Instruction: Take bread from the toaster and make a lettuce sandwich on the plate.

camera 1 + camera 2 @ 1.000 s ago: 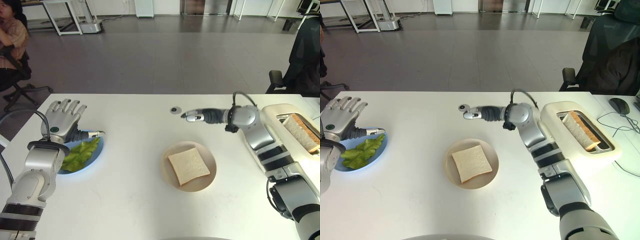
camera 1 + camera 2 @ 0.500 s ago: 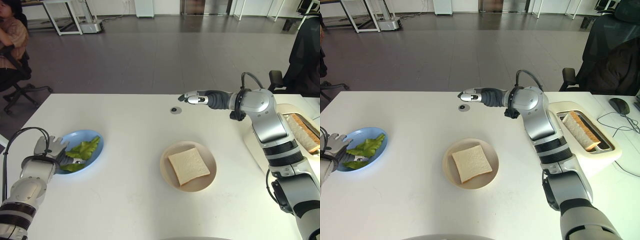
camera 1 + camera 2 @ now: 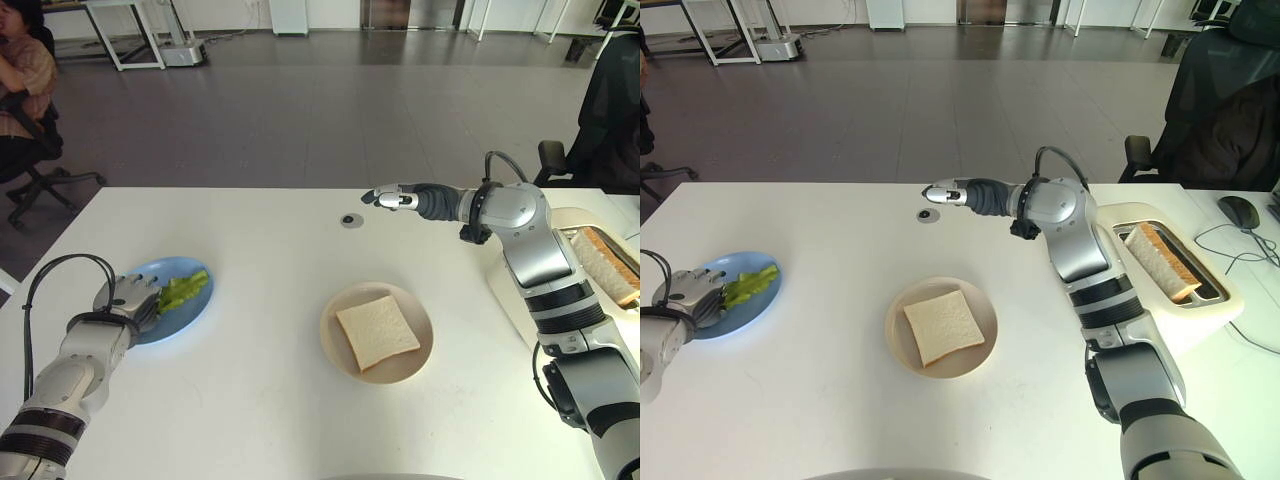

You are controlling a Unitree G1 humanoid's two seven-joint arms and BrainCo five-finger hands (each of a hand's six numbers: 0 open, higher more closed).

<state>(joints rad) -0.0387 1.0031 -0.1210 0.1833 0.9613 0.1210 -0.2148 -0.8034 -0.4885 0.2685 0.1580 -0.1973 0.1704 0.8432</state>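
Table [image 3: 250,400] at the lettuce step of the sandwich.

1. The plate [image 3: 327,325] lies mid-table and carries 1 bread slice [image 3: 377,332], lying flat and bare.
2. The blue plate [image 3: 175,322] lies at 9 o'clock from the plate, well apart from it and near the table's left edge. The lettuce [image 3: 182,290] lies across its 12 o'clock half.
3. The left hand [image 3: 128,301] rests on the blue plate's 9 o'clock rim, its fingers curled around the near end of the lettuce.
4. The right hand [image 3: 405,198] hangs at 12 o'clock from the plate, stretched flat and holding nothing, just beside a small dark disc [image 3: 348,220].
5. The toaster [image 3: 1200,310] stands at 3 o'clock from the plate, with a second slice [image 3: 1160,262] leaning in its slot.

Likely faults from here:
- The grasp takes only 1 end of the lettuce. On lifting, the leaf may tear or slip free, and loose pieces may stay behind.
- The hand bears on the rim, so the light blue plate may tip or slide toward the table edge.
- A limp leaf carried toward 3 o'clock may land partly off the bread slice.
- The right forearm runs close by the toaster and may nudge it when the hand goes for the second slice.
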